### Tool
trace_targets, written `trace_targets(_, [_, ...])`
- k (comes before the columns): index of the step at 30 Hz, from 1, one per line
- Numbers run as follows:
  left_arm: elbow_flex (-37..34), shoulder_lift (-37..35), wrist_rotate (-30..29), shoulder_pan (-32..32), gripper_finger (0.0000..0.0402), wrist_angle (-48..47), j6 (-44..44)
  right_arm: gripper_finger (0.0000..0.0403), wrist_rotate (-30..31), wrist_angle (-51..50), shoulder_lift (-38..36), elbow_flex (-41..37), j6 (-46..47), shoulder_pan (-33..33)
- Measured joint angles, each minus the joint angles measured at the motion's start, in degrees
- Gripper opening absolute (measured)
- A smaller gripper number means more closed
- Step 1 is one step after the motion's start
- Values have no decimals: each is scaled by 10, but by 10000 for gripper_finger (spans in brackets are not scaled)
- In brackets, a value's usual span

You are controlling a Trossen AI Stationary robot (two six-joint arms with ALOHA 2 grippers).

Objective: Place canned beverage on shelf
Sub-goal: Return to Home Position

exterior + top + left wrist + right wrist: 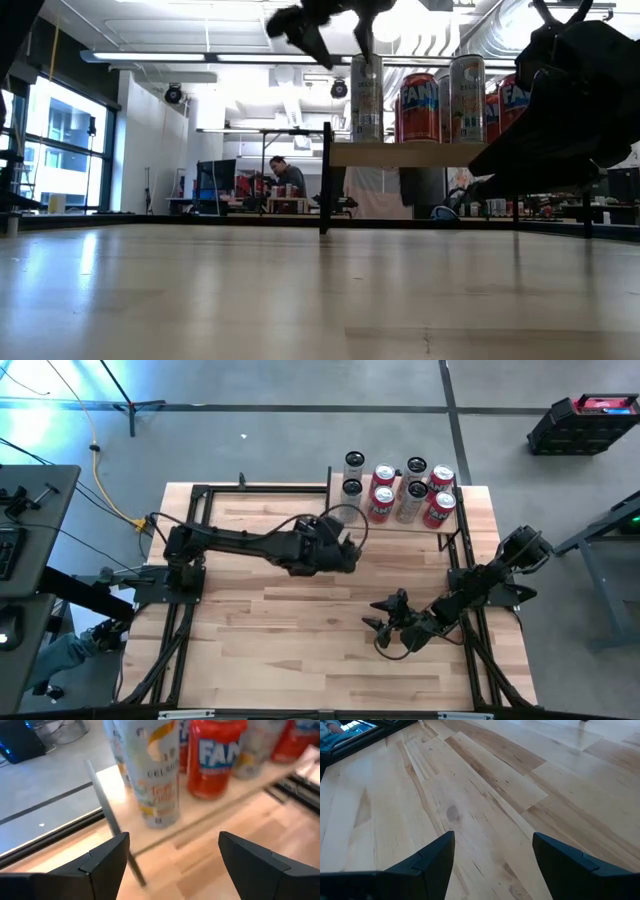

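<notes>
The shelf (420, 527) stands at the table's far right, and several cans stand upright on their bases on it. Some are red cans (382, 500), others pale slim ones (352, 488). My left gripper (352, 550) hovers open and empty just in front of the shelf's left end. In the left wrist view its fingers (107, 862) frame a pale can (155, 775) and a red can (215, 755) on the board (250, 787). My right gripper (380, 625) waits open over bare table near the right side, nothing between its fingers (432, 860).
A thin black upright (112, 825) of the shelf stands close before my left gripper. Black frame rails (180, 630) run along the table's left and right sides. Bare planks (290, 630) fill the middle and near part. A person (283, 180) sits far behind the table.
</notes>
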Motion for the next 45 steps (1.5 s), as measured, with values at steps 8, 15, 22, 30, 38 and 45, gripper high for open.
trace_targets(8, [0,-39,-44,-74,296,-144,-77,252,-7,0,0,0,0,1])
trace_targets(15, [0,-61,-103,-173,296,-394,-294,252,-10,5,0,0,-14,-1])
trace_targets(22, [-173,-159,-108,-241,296,-378,-416,252,-6,59,0,0,-68,-18])
trace_targets(30, [-477,-340,-109,-297,278,-117,-397,252,-73,146,2,0,-163,-73])
trace_targets(38, [-742,-455,-33,-311,259,503,15,252,-226,251,2,0,-251,-167])
trace_targets(45, [-880,-437,143,-284,236,978,317,224,-320,322,-10,40,-386,-223])
